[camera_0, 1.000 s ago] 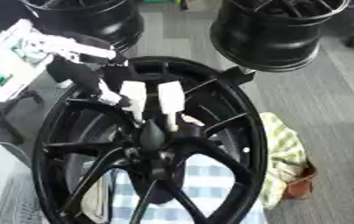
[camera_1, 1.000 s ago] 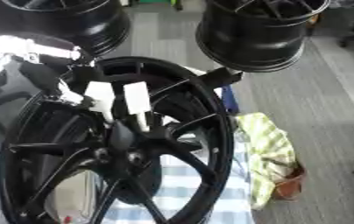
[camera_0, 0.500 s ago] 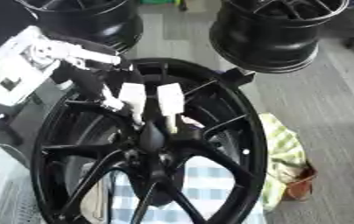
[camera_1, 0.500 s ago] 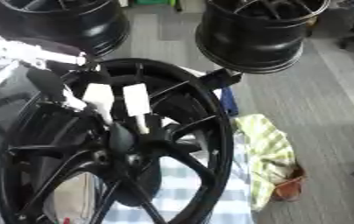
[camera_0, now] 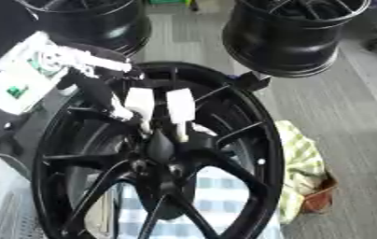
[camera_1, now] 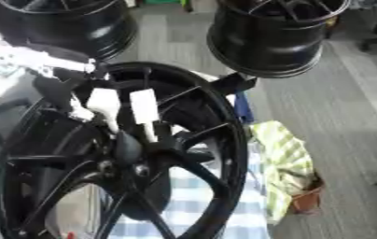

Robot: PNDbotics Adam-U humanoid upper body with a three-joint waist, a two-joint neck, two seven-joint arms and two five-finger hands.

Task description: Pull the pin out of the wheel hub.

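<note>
Left hand at wheel hub centre.
We saw the left hand (camera_0: 147, 105) reach from upper left; its fingers (camera_0: 180, 106) pinched the pin (camera_0: 181, 134) above the wheel hub (camera_0: 161, 148).

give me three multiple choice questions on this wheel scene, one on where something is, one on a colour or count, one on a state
1. Where does the robot hand reach?
A. toward the middle of the big wheel
B. onto the green cloth
C. into a far wheel

2. What colour is the big wheel?
A. silver
B. black
C. red

3. How does the big wheel stand?
A. flat on the floor
B. hung from above
C. lying flat on the checked cloth, spokes facing up

Answers: 1 A, its fingers point towards the hub. 2 B, rim and spokes are black. 3 C, the whole spoked face shows, with the checked cloth visible through it.
</note>
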